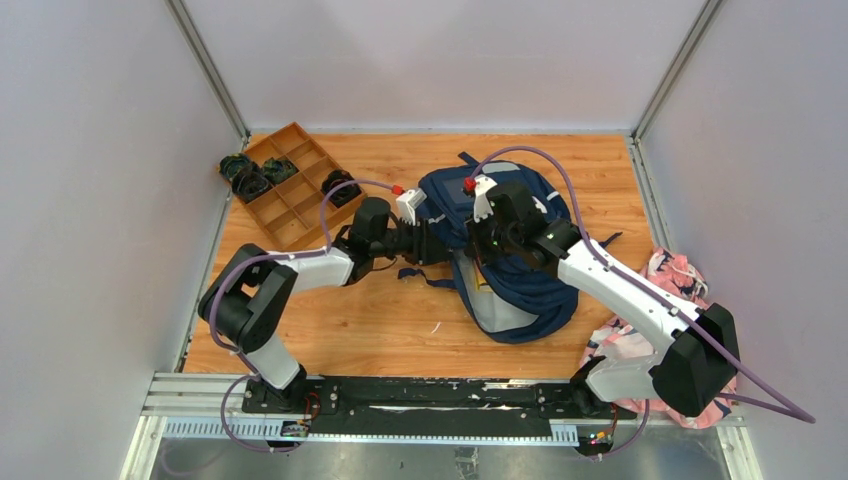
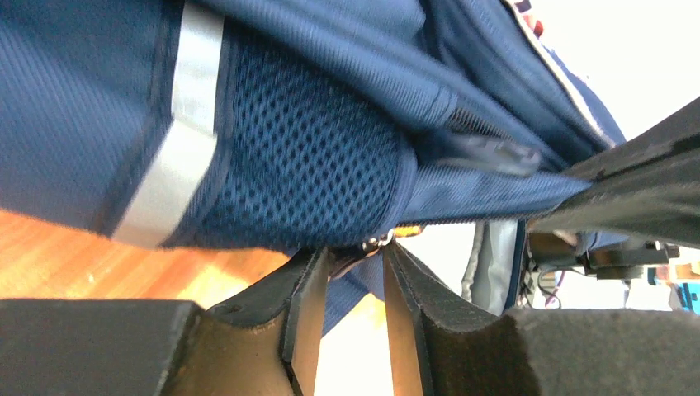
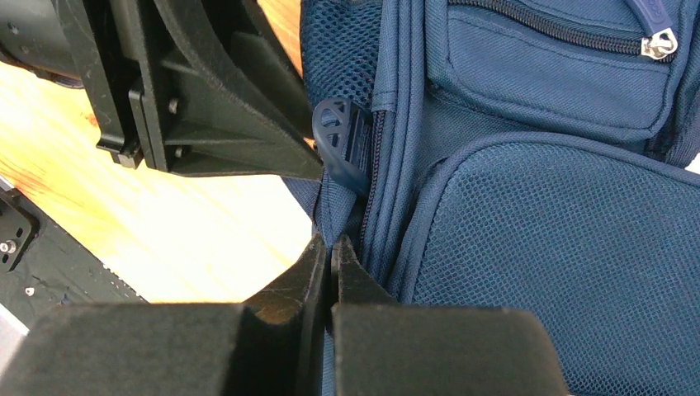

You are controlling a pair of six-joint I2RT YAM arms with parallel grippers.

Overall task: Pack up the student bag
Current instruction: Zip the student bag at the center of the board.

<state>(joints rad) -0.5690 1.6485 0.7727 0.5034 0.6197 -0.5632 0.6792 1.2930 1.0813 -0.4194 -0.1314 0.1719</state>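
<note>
The student bag [image 1: 520, 285], a navy backpack, lies in the middle of the wooden table. In the left wrist view its mesh side pocket [image 2: 314, 157] and a grey stripe [image 2: 177, 140] hang above my fingers. My left gripper [image 2: 355, 252] is at the bag's left side [image 1: 447, 245]. Its jaws stand apart, with a metal zip slider [image 2: 378, 241] and a blue strap at their tips. My right gripper [image 3: 332, 243] is shut on a fold of the bag's fabric beside a zip seam, just below a dark rubber zip pull [image 3: 340, 148]. From above, it [image 1: 485, 243] sits over the bag's top.
A wooden compartment tray [image 1: 290, 215] at the back left holds dark small items [image 1: 250, 175]. A pink-and-navy cloth bundle [image 1: 670, 285] lies at the right edge under the right arm. Grey walls close in three sides.
</note>
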